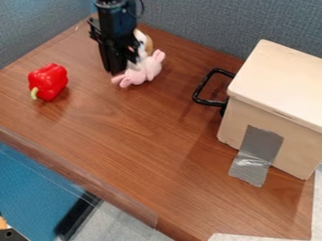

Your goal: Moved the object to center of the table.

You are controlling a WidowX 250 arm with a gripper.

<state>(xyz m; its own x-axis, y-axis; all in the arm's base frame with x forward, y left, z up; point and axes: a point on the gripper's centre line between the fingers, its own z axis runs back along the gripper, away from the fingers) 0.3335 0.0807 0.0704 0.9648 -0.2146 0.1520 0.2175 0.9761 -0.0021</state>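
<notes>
From where I stand, a pink plush toy (148, 69) and a white-and-tan one are left of the pale box (277, 108), against the black hand (119, 65), though I can't tell whether either is gripped. A shallow hold on a soft body could let it slip out or roll, and swinging too near the box might snag it on the jutting handle (204, 87).

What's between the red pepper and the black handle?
A pink toy, with the gripper right by it, lies between the red pepper and the black handle in the camera view.
</notes>
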